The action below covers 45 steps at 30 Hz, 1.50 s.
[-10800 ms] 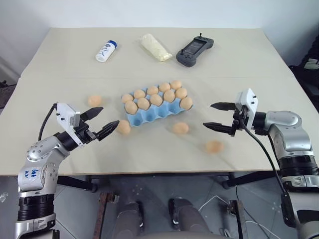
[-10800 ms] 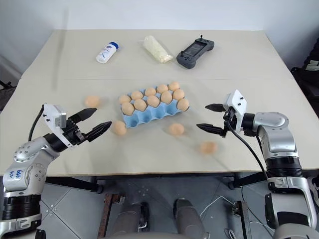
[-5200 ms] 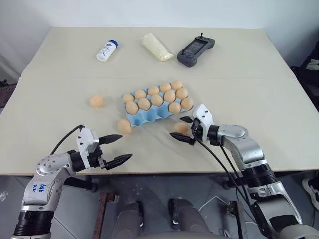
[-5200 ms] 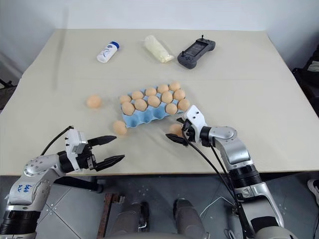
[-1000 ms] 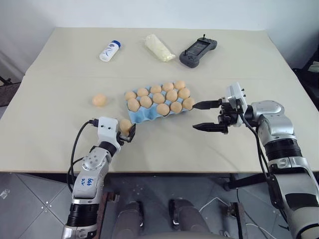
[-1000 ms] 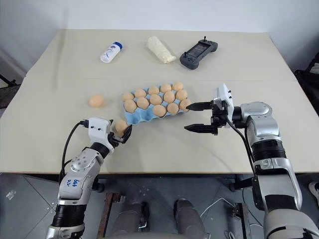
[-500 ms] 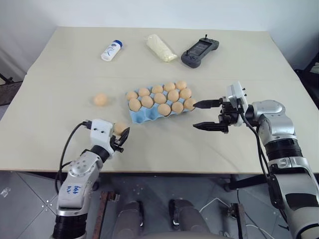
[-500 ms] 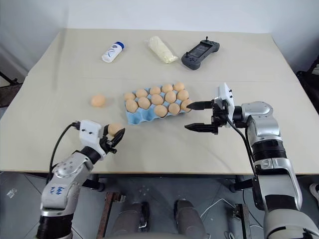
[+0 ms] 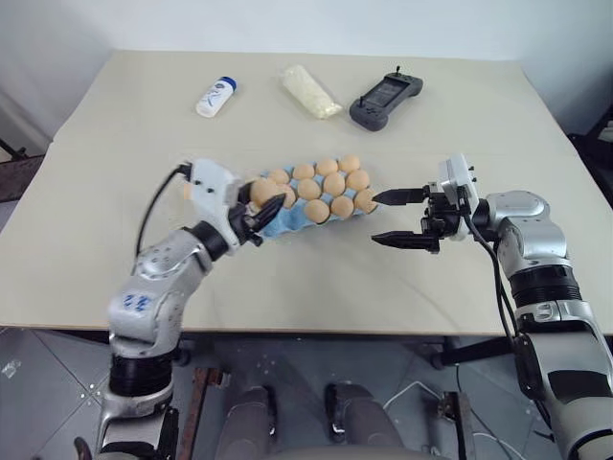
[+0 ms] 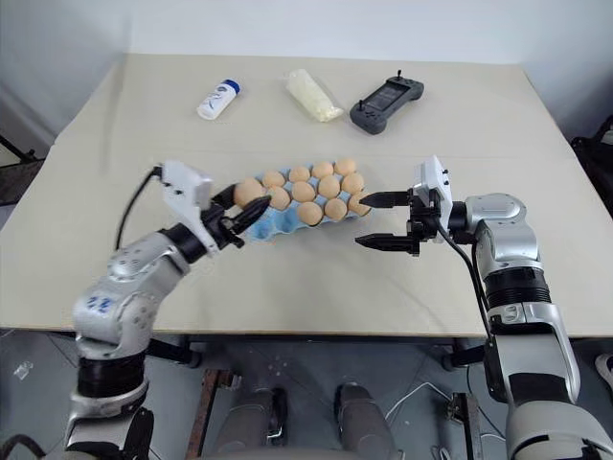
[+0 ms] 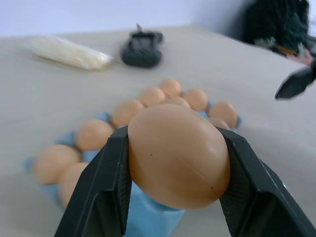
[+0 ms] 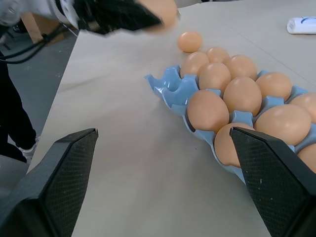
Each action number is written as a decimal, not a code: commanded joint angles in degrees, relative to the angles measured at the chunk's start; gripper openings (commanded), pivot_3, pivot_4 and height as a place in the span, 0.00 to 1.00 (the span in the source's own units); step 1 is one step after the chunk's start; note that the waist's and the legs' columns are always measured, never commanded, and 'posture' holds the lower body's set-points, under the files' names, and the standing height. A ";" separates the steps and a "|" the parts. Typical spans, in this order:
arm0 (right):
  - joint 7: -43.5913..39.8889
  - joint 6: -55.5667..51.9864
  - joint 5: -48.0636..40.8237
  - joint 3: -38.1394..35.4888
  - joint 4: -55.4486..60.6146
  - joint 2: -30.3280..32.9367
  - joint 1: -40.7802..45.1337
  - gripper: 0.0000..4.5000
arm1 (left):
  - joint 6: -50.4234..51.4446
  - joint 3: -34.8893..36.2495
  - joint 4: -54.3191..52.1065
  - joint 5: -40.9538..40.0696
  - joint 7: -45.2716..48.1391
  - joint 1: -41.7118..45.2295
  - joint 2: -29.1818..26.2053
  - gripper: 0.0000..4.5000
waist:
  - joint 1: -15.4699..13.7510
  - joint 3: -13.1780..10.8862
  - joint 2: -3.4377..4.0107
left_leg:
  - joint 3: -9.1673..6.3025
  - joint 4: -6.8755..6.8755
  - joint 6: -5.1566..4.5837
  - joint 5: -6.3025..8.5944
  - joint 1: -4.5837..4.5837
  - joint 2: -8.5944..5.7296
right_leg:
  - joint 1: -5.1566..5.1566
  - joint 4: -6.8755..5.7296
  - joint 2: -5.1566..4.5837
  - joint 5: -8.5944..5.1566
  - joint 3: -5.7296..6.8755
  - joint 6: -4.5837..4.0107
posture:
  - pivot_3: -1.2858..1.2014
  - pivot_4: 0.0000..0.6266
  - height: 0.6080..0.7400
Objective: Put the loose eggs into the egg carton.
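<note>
Tan egg (image 11: 177, 155) sits pinched between the two black fingers of the left gripper (image 9: 257, 213), jaws closed against its sides, held off the table (image 9: 115, 172) just at the left end of the egg carton (image 10: 283, 222). That carton, light blue, lies near the middle of the table, slanting from its left end toward the far right, its cups mostly filled with eggs; the near-left cups (image 12: 170, 84) are empty. One loose egg (image 12: 190, 41) rests on the table beyond the carton's left end, toward the table's left edge; the left arm hides most of it from the head camera. Right gripper (image 10: 381, 221) hovers just off the carton's right end, pointing toward it, jaws wide apart and holding nothing. Along the far edge of the table lie a white bottle (image 9: 213, 96), a pale yellowish packet (image 9: 306, 90) and a dark grey controller (image 9: 385, 97), all well apart from the carton
</note>
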State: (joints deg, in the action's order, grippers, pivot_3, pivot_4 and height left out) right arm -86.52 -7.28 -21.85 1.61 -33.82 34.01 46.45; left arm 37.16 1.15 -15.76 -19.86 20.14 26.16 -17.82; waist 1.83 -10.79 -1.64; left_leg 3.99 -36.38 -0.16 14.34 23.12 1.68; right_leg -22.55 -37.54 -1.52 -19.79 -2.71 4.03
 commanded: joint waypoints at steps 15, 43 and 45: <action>1.05 -0.45 -0.80 -2.88 4.74 1.50 -1.89 1.00 | -15.54 -5.71 21.61 7.18 5.62 8.83 5.27 1.00 | -0.18 0.00 0.00 | -0.01 -0.08 0.03 -0.02 0.03 0.00 | -0.01 -0.08 -0.02 0.00 0.01 0.00 | 0.52 0.24 1.00; -3.80 2.94 -1.87 -3.43 -4.77 -1.64 3.92 1.00 | -6.63 28.77 -17.79 -7.99 6.81 -47.03 -4.25 1.00 | 0.84 -0.01 0.01 | -0.15 0.26 0.08 -0.01 -0.05 0.00 | 0.03 0.15 -0.21 -0.08 0.07 -0.21 | 0.52 0.24 1.00; -3.83 3.47 -1.58 -3.20 -5.97 -1.95 4.63 1.00 | -8.22 30.25 -16.61 -7.79 6.96 -47.99 -4.52 1.00 | 0.92 -0.01 0.01 | -0.18 0.29 0.10 0.01 -0.04 0.00 | 0.00 0.16 -0.22 -0.12 0.12 -0.27 | 0.52 0.24 1.00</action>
State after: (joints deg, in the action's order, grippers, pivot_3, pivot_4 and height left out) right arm -87.48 -4.92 -23.08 -0.52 -39.62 32.09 49.43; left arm 31.57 29.09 -32.51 -26.81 26.60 -20.93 -22.38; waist 2.75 -10.80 -1.62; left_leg 3.81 -36.06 0.00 14.38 23.08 1.68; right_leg -22.54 -37.37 -1.73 -19.91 -2.59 3.74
